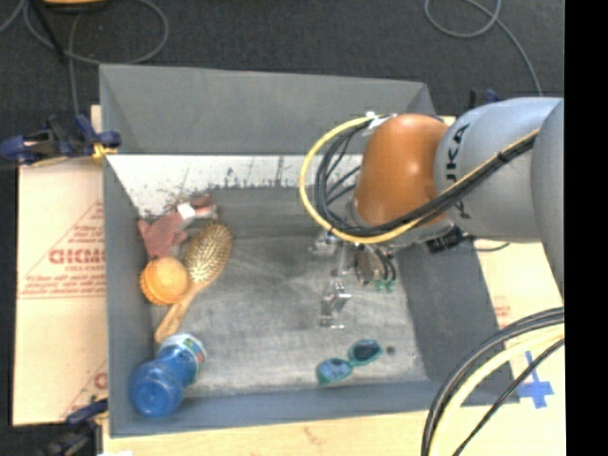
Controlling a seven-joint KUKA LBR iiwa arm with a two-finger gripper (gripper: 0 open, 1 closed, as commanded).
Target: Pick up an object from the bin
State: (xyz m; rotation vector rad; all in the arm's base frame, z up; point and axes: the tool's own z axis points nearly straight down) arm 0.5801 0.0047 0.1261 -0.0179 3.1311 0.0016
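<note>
a: where is the gripper (pixel 332 302) in this frame?

b: low inside the grey metal bin (pixel 256 122), a little right of the middle of the floor. it hangs beneath the orange cover (pixel 399 164) on the wrist and a loop of yellow and black cables (pixel 318 174). the arm (pixel 513 169) comes in from the right, over the bin's right wall.

a: open or closed?

b: cannot tell. the metal parts at its tip blend into the grey floor behind them.

a: which thing lies nearest to it?

b: a small teal thing (pixel 350 360), two rounded parts joined somewhat like a pair of goggles. it lies flat on the floor close to the front wall. in the view it sits just below the gripper and slightly to the right, apart from it, with a patch of bare floor between the two.

a: and farther out?

b: the rest keeps to the left side of the bin, well apart from the gripper. a wooden hairbrush (pixel 205 253) lies aslant, its head up and its handle running down and to the left. an orange ball (pixel 163 280) rests against the handle's left side. a pinkish thing (pixel 163 231), its kind unclear, lies just above the ball near the back-left corner. a blue plastic bottle (pixel 163 378) lies on its side in the front-left corner.
</note>
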